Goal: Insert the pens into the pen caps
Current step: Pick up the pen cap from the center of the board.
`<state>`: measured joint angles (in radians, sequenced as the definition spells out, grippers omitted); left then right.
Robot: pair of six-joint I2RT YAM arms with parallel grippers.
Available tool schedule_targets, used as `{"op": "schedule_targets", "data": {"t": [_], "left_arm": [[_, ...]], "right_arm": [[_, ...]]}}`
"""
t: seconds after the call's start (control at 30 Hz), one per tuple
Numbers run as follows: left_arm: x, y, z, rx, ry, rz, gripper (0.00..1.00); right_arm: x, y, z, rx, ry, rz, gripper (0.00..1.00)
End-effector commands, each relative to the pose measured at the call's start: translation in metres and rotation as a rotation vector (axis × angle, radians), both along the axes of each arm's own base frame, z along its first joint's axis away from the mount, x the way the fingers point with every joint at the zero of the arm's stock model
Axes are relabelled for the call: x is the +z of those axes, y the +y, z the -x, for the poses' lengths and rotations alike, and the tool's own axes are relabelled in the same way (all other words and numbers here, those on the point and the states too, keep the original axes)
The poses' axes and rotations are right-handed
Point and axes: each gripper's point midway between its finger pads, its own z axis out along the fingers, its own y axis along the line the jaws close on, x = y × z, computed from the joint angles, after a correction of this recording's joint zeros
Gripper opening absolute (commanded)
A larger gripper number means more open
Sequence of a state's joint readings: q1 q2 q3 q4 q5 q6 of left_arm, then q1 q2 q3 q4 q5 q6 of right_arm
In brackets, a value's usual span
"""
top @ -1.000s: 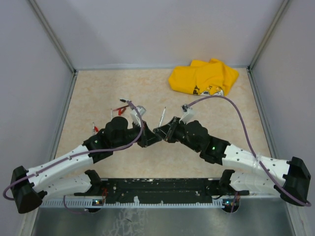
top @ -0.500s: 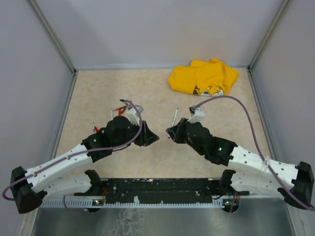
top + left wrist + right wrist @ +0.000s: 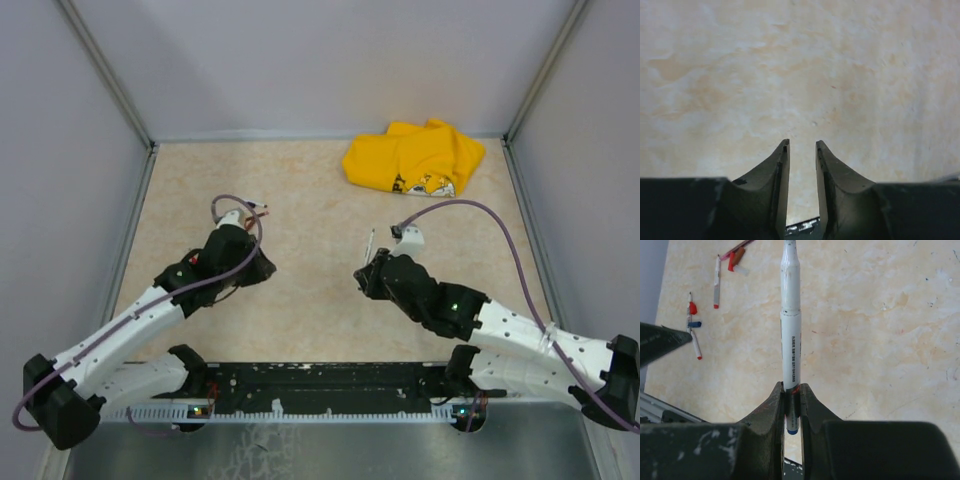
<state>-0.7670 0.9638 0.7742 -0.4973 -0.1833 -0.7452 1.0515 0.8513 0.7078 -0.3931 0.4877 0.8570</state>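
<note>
This looks like a robotics lab test cell. A beige, marbled table [image 3: 330, 180] is boxed in by plain pale walls [image 3: 330, 60] that meet at bare metal posts [image 3: 106, 70]. Two white robot arms, the left arm [image 3: 130, 320] and the right arm [image 3: 520, 330], are bolted to a black rail [image 3: 320, 380] at the near edge, with purple cables [image 3: 452, 202] looping over them. On the table lie a crumpled yellow cloth [image 3: 410, 155] and a few pens [image 3: 716, 282], which gives it the look of a staged bench.
</note>
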Motion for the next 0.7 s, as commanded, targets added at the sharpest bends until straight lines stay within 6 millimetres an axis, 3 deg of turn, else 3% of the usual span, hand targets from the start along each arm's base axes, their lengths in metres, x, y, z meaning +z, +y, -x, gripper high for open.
{"op": "schedule_targets", "data": {"t": [0.0, 0.2, 0.5, 0.67], "left_arm": [[-0.010, 0.056, -0.019, 0.254, 0.059, -0.038, 0.29], [-0.013, 0.105, -0.042, 0.463, 0.038, -0.066, 0.34], [-0.039, 0.171, -0.067, 0.761, 0.131, -0.076, 0.41], [-0.057, 0.197, -0.077, 0.862, 0.189, -0.009, 0.45]], "right_arm": [[0.005, -0.002, 0.001, -0.003, -0.014, -0.016, 0.00], [0.002, -0.005, 0.002, -0.001, -0.009, -0.001, 0.00], [0.000, -0.010, 0.004, -0.002, -0.006, 0.013, 0.00], [-0.001, -0.012, 0.006, 0.002, -0.003, 0.025, 0.00]]}}
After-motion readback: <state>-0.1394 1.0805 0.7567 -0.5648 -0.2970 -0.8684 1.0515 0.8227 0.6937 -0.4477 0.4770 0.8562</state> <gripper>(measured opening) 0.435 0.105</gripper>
